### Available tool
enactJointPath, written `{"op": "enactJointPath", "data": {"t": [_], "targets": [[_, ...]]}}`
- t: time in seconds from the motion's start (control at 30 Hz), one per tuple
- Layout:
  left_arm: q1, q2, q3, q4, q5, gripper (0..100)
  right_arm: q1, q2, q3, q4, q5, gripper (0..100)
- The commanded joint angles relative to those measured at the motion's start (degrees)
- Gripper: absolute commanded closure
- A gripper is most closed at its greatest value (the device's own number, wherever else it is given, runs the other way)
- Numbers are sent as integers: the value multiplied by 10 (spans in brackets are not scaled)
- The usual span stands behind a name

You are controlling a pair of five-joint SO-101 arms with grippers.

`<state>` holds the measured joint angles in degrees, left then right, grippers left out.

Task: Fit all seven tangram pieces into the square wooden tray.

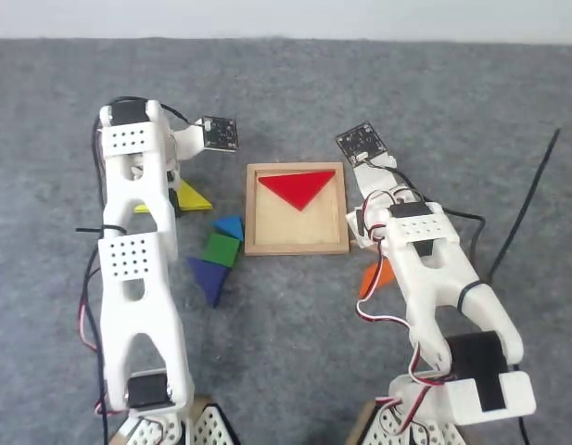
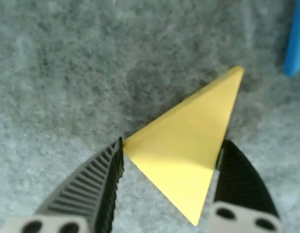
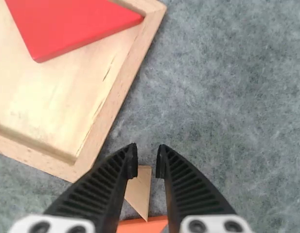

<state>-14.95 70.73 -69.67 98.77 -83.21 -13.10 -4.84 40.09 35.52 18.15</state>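
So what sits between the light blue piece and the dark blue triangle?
The green square lies between the light blue piece and the dark blue triangle, close against both, in the high view.

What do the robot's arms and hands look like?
The left arm and right arm are white plastic with rows of little holes, dark joint blocks and thin red and black cables. The left hand and right hand each have two black ridged fingers on pale bases with small round holes.
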Motion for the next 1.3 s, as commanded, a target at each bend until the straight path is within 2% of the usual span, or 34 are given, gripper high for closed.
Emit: {"op": "enactJointPath", "data": {"t": [0.0, 0.2, 0.37, 0.7, 0.93, 1.17, 1.27], "targets": [[-2, 11, -28, 18, 26, 774, 7, -29, -35, 1, 10, 909], [0, 11, -51, 18, 64, 798, 7, -29, -36, 1, 10, 909], [4, 11, -106, 18, 142, 798, 7, -29, -36, 1, 10, 909], [21, 11, -198, 19, 241, 798, 13, -29, -43, 5, 10, 909], [56, -29, -208, 20, 240, 798, 19, -29, -44, 5, 10, 909], [127, -69, -189, 20, 222, 797, 101, -94, -40, 6, 2, 909], [158, -91, -145, 20, 220, 797, 110, -106, -32, 1, -26, 909]]}}
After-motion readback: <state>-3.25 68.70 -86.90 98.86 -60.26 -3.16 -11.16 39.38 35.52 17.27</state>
